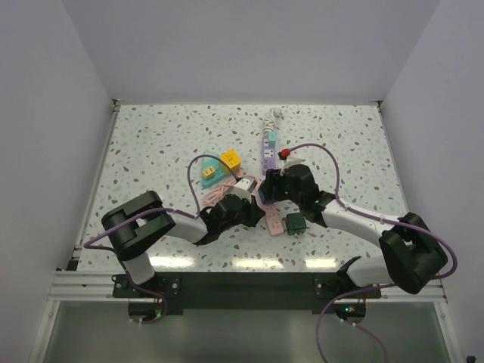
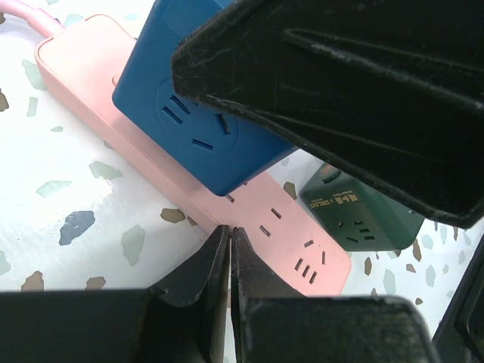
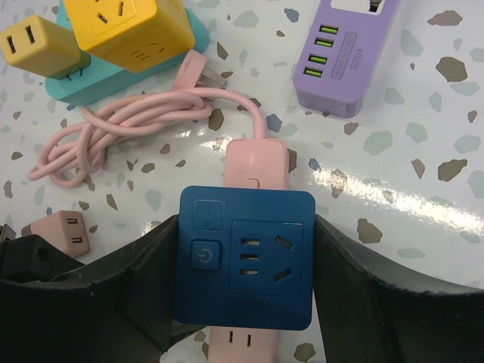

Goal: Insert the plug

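Your right gripper (image 3: 243, 227) clamps a glossy, square blue plug (image 3: 246, 261) between its fingers, above the pink strip (image 3: 257, 162); your left gripper (image 2: 229, 249) is clenched, empty.

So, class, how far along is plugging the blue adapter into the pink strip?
Not done yet: the blue square plastic adapter is just above the flat pink power strip. In hand: the right claw grips its sides; the left claw is shut, empty, beside the strip. Remaining: pushing it into the strip, then letting go.
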`<action>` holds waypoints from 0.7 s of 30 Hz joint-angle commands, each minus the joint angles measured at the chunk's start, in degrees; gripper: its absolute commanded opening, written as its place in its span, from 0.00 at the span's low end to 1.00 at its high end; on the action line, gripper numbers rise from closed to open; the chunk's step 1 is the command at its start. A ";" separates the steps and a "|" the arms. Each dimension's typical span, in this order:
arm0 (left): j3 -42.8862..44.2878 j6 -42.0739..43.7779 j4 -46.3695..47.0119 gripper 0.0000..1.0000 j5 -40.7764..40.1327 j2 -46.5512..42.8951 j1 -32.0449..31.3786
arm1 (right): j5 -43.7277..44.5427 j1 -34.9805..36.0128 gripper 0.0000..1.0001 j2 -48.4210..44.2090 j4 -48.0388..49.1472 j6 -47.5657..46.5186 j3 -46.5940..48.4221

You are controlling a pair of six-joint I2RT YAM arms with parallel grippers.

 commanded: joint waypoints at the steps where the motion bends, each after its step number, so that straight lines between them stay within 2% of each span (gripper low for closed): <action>1: -1.92 1.95 -6.05 0.08 0.58 2.14 0.18 | 2.24 0.29 0.00 -0.39 -4.21 0.41 1.06; 21: -1.84 2.65 -4.82 0.06 1.37 1.88 0.27 | 4.35 2.75 0.00 -1.09 -6.32 1.56 0.62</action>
